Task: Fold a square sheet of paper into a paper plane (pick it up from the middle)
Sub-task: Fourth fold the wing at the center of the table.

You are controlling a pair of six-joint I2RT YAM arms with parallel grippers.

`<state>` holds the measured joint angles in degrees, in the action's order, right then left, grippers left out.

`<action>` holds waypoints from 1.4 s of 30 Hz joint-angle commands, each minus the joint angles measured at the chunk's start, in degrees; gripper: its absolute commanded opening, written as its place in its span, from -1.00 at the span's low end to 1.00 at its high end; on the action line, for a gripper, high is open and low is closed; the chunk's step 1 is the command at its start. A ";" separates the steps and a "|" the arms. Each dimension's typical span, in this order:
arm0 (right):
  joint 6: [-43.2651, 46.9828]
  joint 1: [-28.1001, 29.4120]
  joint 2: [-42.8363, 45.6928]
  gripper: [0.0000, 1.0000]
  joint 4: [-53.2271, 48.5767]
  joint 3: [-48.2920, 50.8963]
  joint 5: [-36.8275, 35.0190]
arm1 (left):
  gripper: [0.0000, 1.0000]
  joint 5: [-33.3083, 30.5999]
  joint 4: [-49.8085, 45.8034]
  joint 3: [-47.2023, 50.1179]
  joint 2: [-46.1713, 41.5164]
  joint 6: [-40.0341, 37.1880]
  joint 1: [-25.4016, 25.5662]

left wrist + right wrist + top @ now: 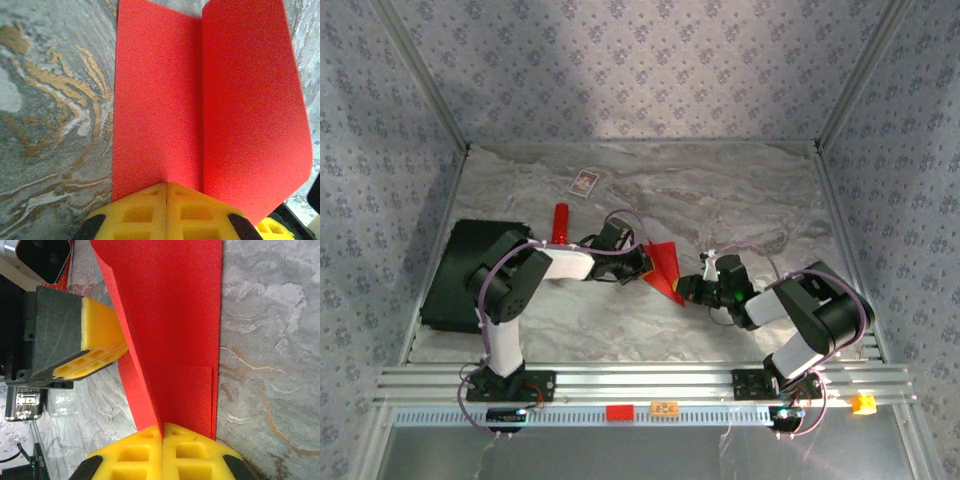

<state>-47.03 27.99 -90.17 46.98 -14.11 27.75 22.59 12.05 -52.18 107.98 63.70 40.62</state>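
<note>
Red paper: I see it creased down its length, at mid-table between my two arms.
Left gripper: fingers pinched together on the paper's left side.
Right gripper: fingers clamped on its near-right end.

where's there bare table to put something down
Free: the far right stretch between the printed card and the right wall; also the near strip along the metal rail. Crowded: the middle around the red paper, and the left by the black mat and red stick.
</note>
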 commanded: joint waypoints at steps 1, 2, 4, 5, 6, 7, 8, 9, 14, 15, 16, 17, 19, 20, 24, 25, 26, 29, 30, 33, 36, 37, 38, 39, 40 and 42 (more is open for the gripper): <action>-0.67 -0.26 -0.69 -0.98 -0.84 0.55 0.65 | -1.00 -2.61 -4.17 1.84 -0.92 0.11 0.08; -0.83 -0.30 -0.67 -0.98 -0.63 0.67 0.58 | -1.00 -2.98 -4.13 1.99 -1.15 0.16 0.16; -0.83 -0.26 -0.54 -0.98 -0.40 0.84 0.28 | -1.00 -3.24 -4.60 2.00 -1.38 0.13 0.19; -0.72 -0.23 -0.54 -0.98 -0.48 0.79 0.52 | -1.00 -3.27 -4.76 1.93 -1.46 0.01 0.16; -0.78 -0.23 -0.61 -0.98 -0.49 0.67 0.65 | -1.00 -3.30 -4.76 1.93 -1.51 -0.02 0.17; -0.70 -0.26 -0.77 -0.98 -0.41 0.62 0.82 | -1.00 -3.31 -4.65 2.04 -1.54 -0.01 0.17; -0.80 -0.25 -0.88 -0.98 -0.32 0.62 0.78 | -1.00 -3.28 -4.51 2.00 -1.51 -0.04 0.19; -0.98 -0.30 -0.97 -0.98 -0.16 0.73 0.77 | -1.00 -3.24 -4.50 1.98 -1.53 0.00 0.23; -1.73 -0.39 -2.02 -0.98 0.66 0.38 1.62 | -1.00 -2.98 -3.56 2.00 -1.61 0.05 0.25; -1.99 -0.35 -2.30 -0.98 0.83 0.27 1.79 | -1.00 -3.07 -3.46 2.05 -1.79 0.10 0.35; -2.14 -0.35 -2.69 -0.98 0.54 0.14 1.95 | -1.00 -3.18 -3.02 2.13 -2.05 0.02 0.40; -2.32 -0.38 -3.01 -0.98 0.39 -0.05 1.99 | -1.00 -3.09 -2.35 2.19 -2.31 -0.17 0.34; -2.76 -0.39 -3.84 -0.99 1.18 0.10 2.16 | -1.00 -2.93 -1.67 1.90 -2.96 -0.95 0.31; -3.09 -0.48 -4.12 -0.98 1.59 0.23 2.18 | -1.00 -2.95 -1.62 1.55 -3.32 -1.47 0.26; -3.32 -0.72 -4.83 -0.99 2.23 0.14 3.05 | -0.97 -2.73 -0.40 0.60 -4.60 -3.24 0.33; -3.41 -0.80 -4.99 -0.99 2.10 0.14 3.24 | -0.96 -2.42 0.01 0.27 -4.84 -3.91 0.30; -3.41 -0.81 -5.17 -0.99 2.13 0.13 3.36 | -0.95 -1.93 0.50 -0.18 -4.97 -4.55 0.31; -3.65 -1.01 -5.65 -0.99 2.06 0.03 3.42 | -0.95 0.29 2.78 -1.12 -4.39 -5.93 0.26; -3.78 -1.17 -5.85 -0.99 2.12 -0.04 3.56 | -0.96 1.11 3.67 -1.39 -3.96 -5.87 0.29; -3.99 -1.40 -6.24 -0.99 2.11 0.05 3.72 | -0.96 3.21 6.87 -1.66 -2.57 -5.61 0.31; -4.26 -1.63 -6.53 -0.99 2.15 0.05 3.82 | -0.96 4.78 9.86 -2.30 -0.83 -5.13 0.22; -4.38 -1.75 -6.57 -0.99 2.13 0.04 3.94 | -0.96 5.00 10.73 -2.49 -0.43 -4.93 0.27; -4.44 -1.86 -6.68 -0.99 2.11 -0.02 4.14 | -0.96 5.36 11.44 -2.69 0.00 -4.77 0.27; -4.41 -1.97 -6.76 -0.99 2.02 0.04 4.14 | -0.96 5.61 12.32 -2.83 0.38 -4.63 0.33; -4.52 -2.00 -6.86 -0.99 1.97 0.04 4.11 | -0.96 5.84 12.90 -2.91 0.87 -4.45 0.39; -4.79 -2.23 -7.03 -0.99 1.97 0.12 4.19 | -0.96 5.91 13.02 -3.44 1.68 -4.10 0.34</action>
<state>-51.22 25.89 -94.94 53.06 -14.15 32.88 26.52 21.82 -54.02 108.16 59.46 40.64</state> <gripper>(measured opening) 0.066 0.041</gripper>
